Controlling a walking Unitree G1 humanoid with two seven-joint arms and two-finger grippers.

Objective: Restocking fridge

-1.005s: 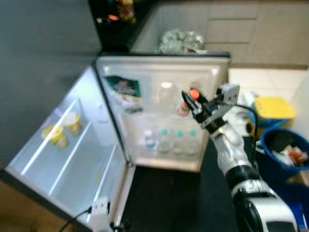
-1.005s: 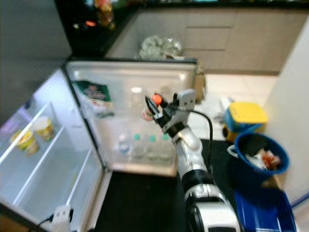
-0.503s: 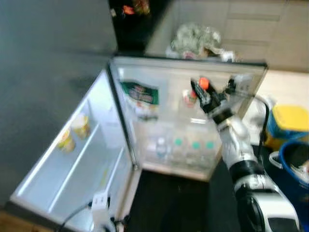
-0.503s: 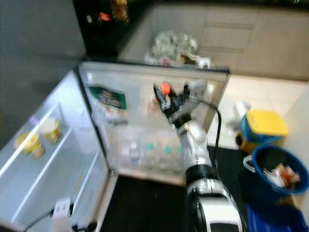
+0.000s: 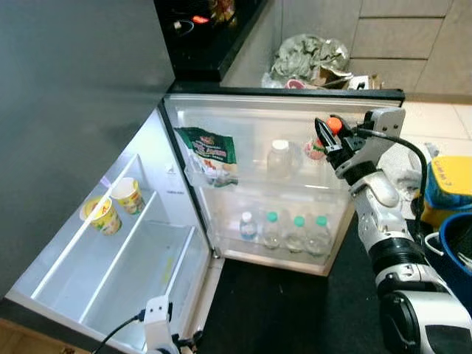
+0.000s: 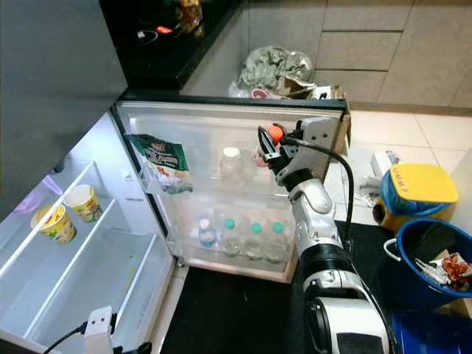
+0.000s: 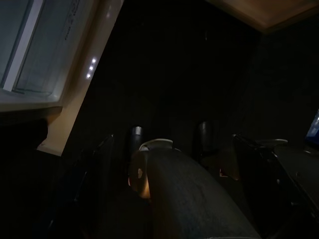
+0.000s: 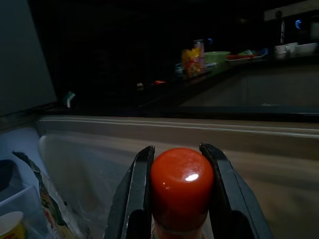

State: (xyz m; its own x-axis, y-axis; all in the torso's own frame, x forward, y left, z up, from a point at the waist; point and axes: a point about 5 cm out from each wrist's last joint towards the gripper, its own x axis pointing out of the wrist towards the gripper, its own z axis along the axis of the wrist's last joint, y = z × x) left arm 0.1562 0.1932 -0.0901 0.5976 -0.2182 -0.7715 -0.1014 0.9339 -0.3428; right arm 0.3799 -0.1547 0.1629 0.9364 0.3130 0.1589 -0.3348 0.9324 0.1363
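Observation:
The fridge door (image 5: 284, 107) stands wide open toward me, its shelves facing up. My right gripper (image 5: 325, 135) reaches over the door's upper shelf, shut on a bottle with an orange-red cap (image 5: 334, 124); in the right wrist view both fingers (image 8: 135, 194) press the cap (image 8: 181, 181) from either side. On the same shelf stand a white-capped jar (image 5: 278, 156) and a green snack bag (image 5: 209, 152). The lower door shelf holds several small water bottles (image 5: 296, 232). Inside the fridge, two noodle cups (image 5: 112, 204) sit on a shelf. The left wrist view is dark, showing floor and a fridge edge (image 7: 79, 84).
A yellow-lidded container (image 5: 448, 181) and a blue bucket with trash (image 6: 431, 258) stand on the floor at my right. A crumpled bag (image 5: 308, 59) lies behind the door by the cabinets. My left arm's white wrist and cable (image 5: 155, 317) are near the fridge's front corner.
The camera has swung and steadied. My right gripper, still holding the bottle, has risen toward the door's upper shelf, near the top right corner.

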